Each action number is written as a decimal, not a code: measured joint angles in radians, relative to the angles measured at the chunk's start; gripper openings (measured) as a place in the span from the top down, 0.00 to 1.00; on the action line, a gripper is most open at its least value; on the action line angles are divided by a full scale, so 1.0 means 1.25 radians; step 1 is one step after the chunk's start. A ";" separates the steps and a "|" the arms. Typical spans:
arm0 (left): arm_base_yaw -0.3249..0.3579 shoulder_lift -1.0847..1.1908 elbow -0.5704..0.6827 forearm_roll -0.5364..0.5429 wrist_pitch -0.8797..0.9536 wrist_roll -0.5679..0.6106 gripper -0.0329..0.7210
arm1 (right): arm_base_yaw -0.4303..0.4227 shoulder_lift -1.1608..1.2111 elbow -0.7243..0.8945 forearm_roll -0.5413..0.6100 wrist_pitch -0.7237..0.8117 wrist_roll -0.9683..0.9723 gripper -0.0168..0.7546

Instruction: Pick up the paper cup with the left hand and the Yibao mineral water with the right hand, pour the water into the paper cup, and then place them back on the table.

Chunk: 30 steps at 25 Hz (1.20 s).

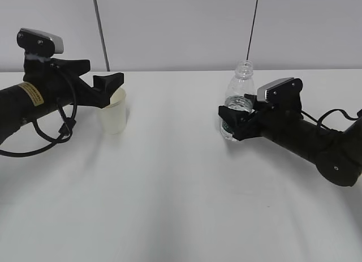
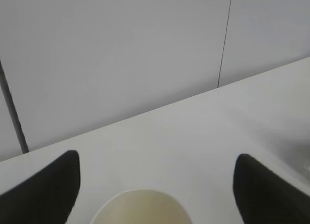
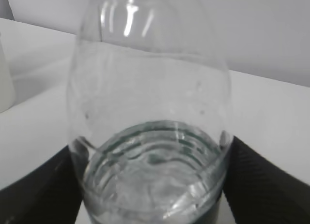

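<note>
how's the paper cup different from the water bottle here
The paper cup is opaque cream-white; the Yibao mineral water is clear plastic with a dark green label. The cup is short and wide-mouthed, the bottle taller with a narrow uncapped neck. Water shows through the bottle; whether the cup holds any cannot be told. Both stand upright on the table, the cup below and just ahead of the left hand's open fingers, the bottle between the right hand's open fingers.

Behind my white counter point(image 1: 169, 217) stands a plain pale grey wall point(image 1: 181, 24), crossed by two thin dark vertical lines.
</note>
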 joint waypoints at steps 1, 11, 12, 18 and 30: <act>0.000 0.000 0.000 0.000 0.000 0.000 0.18 | 0.000 -0.001 0.000 0.000 0.000 0.002 0.18; 0.000 0.000 0.000 -0.001 0.000 0.000 0.18 | 0.000 -0.035 0.000 0.004 0.024 0.003 0.18; 0.000 0.000 0.000 -0.001 0.000 0.000 0.18 | 0.000 -0.036 0.000 0.004 0.027 0.003 0.18; 0.000 0.000 0.000 -0.001 0.000 0.000 0.19 | 0.002 -0.063 0.001 0.005 0.039 0.009 0.18; 0.000 0.000 0.000 -0.001 0.000 0.000 0.19 | 0.003 -0.150 0.018 0.002 0.044 0.036 0.19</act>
